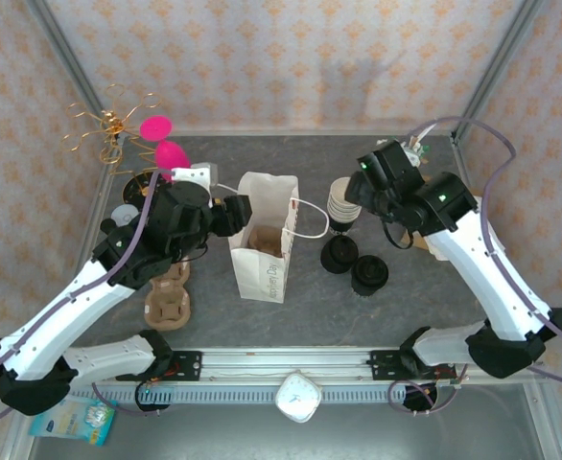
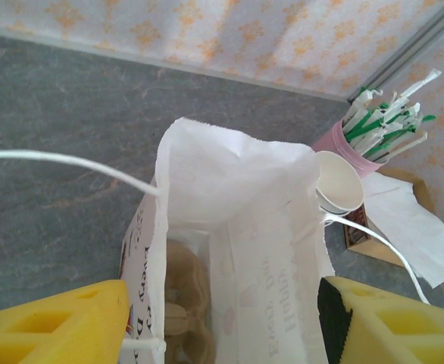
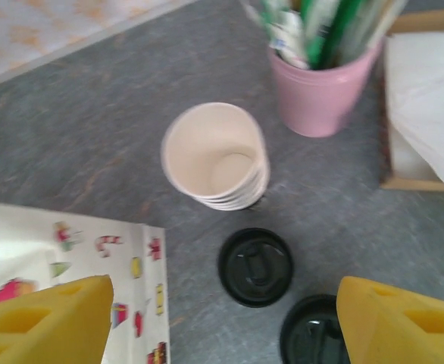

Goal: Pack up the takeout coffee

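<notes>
— Grey table (image 1: 310, 316), patterned paper walls on three sides. Bag (image 1: 265, 244) stands open at the table's middle. Where is the coffee?

— Not certain. Two black round tops sit just right of the bag, on the front-edge side of the cup stack (image 1: 341, 203). Best guess: both are loose lids, with no coffee under them. No cream wall shows under either.

— Hands?

— Left gripper (image 1: 235, 209) is at the bag's back left corner, fingers wide apart. From its wrist the bag mouth lies between them; contact unclear. Right gripper (image 1: 356, 192) is near the stack, fingers wide apart, holding nothing.

— Handling, as a judgement?

— Thin paper wall, dents easily. Lid is slick plastic, probably only pressed on. Fill unknown, so it may slosh. Take the wall just under the lid rim, squeeze lightly, keep it upright.

— View notes?

— Left wrist looks into the bag: a tan moulded shape (image 2: 180, 303) lies at the bottom, which reads overhead as a brown patch. Right wrist gives the loose lids' moulded tops and a pink pot (image 3: 320, 95) of straws behind the stack; overhead, the arm lies across that spot. Overhead adds a carrier (image 1: 169, 297) near the front left.
</notes>
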`<state>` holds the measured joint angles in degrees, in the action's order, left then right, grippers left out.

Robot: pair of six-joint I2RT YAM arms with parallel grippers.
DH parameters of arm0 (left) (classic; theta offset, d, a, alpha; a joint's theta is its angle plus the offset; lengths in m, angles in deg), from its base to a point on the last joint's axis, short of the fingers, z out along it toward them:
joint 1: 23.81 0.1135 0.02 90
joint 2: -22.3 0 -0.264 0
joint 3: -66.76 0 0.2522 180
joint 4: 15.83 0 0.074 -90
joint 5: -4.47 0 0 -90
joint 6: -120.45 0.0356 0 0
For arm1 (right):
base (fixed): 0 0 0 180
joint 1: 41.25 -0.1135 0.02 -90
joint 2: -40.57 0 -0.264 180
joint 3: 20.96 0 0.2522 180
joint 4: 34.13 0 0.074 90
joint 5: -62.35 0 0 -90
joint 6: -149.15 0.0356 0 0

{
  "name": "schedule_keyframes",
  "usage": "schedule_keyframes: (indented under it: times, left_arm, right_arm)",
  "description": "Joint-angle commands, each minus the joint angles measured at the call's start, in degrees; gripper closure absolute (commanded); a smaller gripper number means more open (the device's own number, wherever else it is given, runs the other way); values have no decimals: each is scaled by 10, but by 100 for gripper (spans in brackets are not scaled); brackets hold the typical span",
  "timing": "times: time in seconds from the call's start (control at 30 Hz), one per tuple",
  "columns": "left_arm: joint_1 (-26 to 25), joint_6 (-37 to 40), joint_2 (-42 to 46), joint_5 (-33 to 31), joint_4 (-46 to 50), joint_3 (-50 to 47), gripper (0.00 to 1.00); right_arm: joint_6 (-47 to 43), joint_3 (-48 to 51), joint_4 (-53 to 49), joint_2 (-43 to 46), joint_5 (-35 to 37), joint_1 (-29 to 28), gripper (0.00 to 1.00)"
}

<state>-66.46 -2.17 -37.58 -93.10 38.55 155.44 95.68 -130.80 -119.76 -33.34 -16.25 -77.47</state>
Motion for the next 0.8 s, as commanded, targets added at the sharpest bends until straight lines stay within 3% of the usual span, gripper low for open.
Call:
schedule_keyframes:
  times: [0.0, 0.33, 0.5, 0.77]
  left_arm:
    - [-1, 66, -16, 22, -9, 26, 31]
    - [-1, 135, -12, 86, -58, -3, 28]
    - [-1, 143, -11, 76, -74, -20, 27]
    - [-1, 133, -3, 57, -74, -33, 27]
  right_arm:
    - [41, 56, -31, 23, 19, 13, 22]
    - [107, 254, -27, 59, -31, 15, 20]
    - [94, 345, 65, 97, -105, 15, 17]
    - [77, 374, 99, 69, -109, 14, 16]
